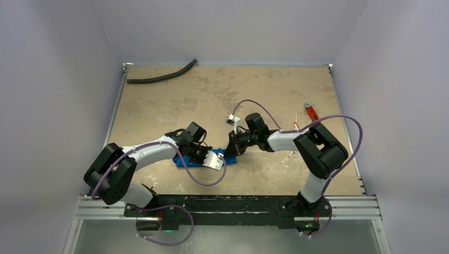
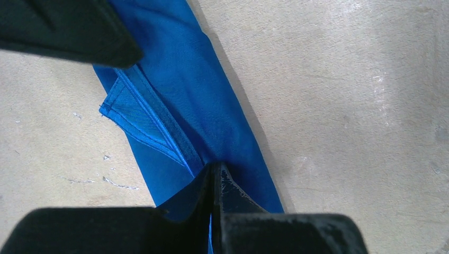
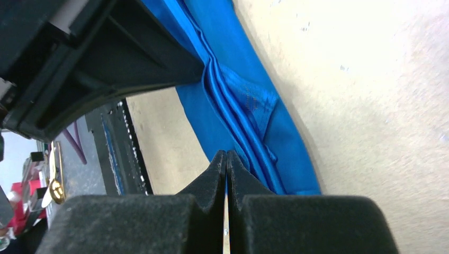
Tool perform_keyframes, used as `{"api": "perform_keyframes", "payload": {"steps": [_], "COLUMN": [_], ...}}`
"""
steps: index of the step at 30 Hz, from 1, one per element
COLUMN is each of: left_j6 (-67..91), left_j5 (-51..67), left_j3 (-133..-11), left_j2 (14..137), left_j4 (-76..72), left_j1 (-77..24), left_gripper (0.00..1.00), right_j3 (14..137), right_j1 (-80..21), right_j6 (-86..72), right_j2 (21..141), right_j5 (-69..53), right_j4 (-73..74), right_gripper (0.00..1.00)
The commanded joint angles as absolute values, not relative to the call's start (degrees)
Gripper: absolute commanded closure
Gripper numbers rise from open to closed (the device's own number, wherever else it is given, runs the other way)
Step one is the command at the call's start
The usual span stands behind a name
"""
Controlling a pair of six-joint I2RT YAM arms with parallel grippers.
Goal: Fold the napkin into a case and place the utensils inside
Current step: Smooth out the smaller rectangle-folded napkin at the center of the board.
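**Status.** The napkin [image 1: 195, 162] lies on the surface [image 1: 238, 90] as a narrow, layered strip. It sits toward the near edge, between the two arms. The left pincer [image 2: 214, 177] is pressed together, and a sliver of blue shows between its fingers, so it is judged to be pinching the napkin's fold. The right pincer [image 3: 226, 159] is also pressed together, with its tips at the pleated long edge. Whether cloth is caught there cannot be told. The utensils [image 1: 295, 125] lie well apart to the right, beside the right forearm and near the wrench [image 1: 310, 111].

**Hazards.**
- The cloth is thin and may slip out of a shallow pinch, letting the layers spring open.
- An uneven pull from the two arms would skew the strip or undo the hemmed flap seen in the left wrist view.
- The pincers work close together, so a crossing move risks contact between them.
- A sweep of the right forearm could scatter the utensils.

**Edges and room.**
- The base rail lies just in front of the napkin, which leaves little margin toward the robot.
- The far half of the surface offers open room. The hose [image 1: 159, 78] lies along its far left edge.
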State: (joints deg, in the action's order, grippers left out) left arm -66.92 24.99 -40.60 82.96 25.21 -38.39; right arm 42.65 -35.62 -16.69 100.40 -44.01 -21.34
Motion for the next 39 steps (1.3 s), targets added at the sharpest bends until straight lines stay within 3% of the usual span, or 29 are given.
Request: {"api": "perform_keyframes", "payload": {"steps": [1,15,28,33,39], "left_j6": [-68.36,-68.52,-69.59,-69.03,-68.65], "left_j5": [26.54,26.97,24.7,24.22,24.21], "left_j3": [-39.9,-39.78,-38.01,-38.38,-38.65], "left_j2": [82.75,82.25,82.0,82.21,82.17], "left_j4": [29.45,29.98,29.75,28.9,29.0], "left_j1": [-38.53,-38.51,-38.51,-38.5,-38.55], "left_gripper": [1.0,1.0,1.0,1.0,1.0], "right_j3": [45.85,43.69,36.42,37.14,35.79], "right_j1": [-35.42,-35.07,-31.88,-34.45,-37.22], "right_j6": [-13.56,-13.51,-22.37,-31.9,-37.3], "right_j2": [99.4,103.44,104.4,101.1,106.84], "right_j5": [-43.85,-43.45,-45.87,-47.58,-44.45], "right_j4": [-19.63,-22.04,-35.25,-44.29,-53.97], "right_gripper": [1.0,1.0,1.0,1.0,1.0]}}
